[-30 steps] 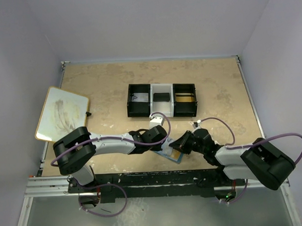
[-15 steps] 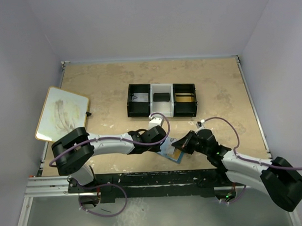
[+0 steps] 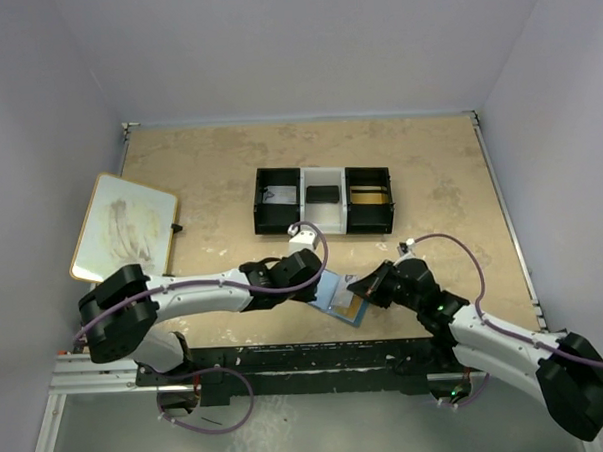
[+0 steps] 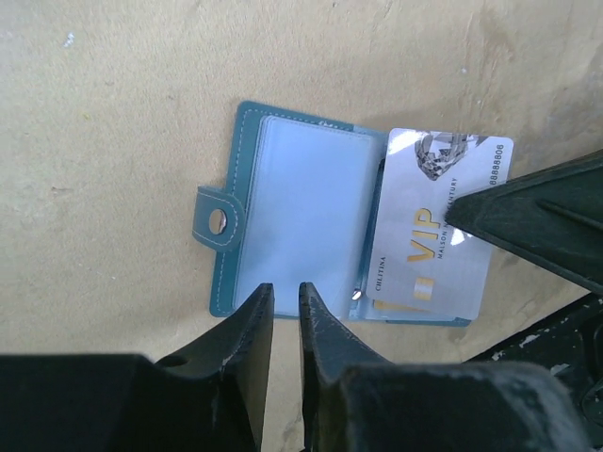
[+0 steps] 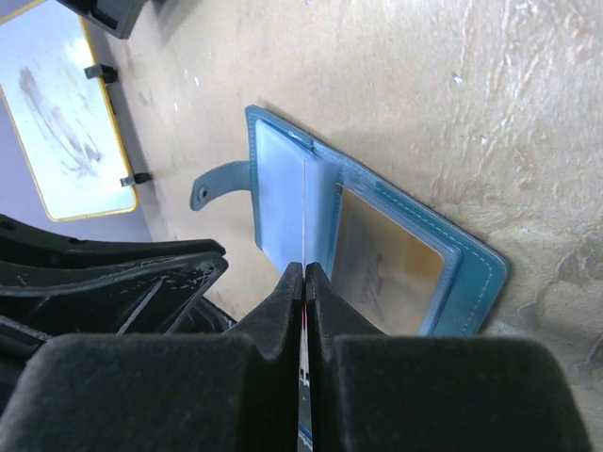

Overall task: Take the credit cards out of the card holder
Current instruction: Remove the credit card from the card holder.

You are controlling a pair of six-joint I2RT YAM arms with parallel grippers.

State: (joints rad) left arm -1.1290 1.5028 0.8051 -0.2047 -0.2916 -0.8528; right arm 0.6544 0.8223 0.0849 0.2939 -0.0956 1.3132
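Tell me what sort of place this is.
Most likely a robotics lab test cell: a left arm and a right arm mounted along a metal rail at the near edge of a tan table, plain pale walls closing it in, and staged props, a blue card holder and a compartment tray.

A robotics lab cell: plain lilac walls (image 3: pixel 304 46) box in a beige tabletop (image 3: pixel 219 170) edged by an aluminium rail (image 3: pixel 93 372).

Left claw (image 4: pixel 285 292) and right claw (image 5: pixel 303 270) crowd the card holder (image 4: pixel 301 217); tabletop (image 3: pixel 219 180) lies open toward the tray (image 3: pixel 259 203).
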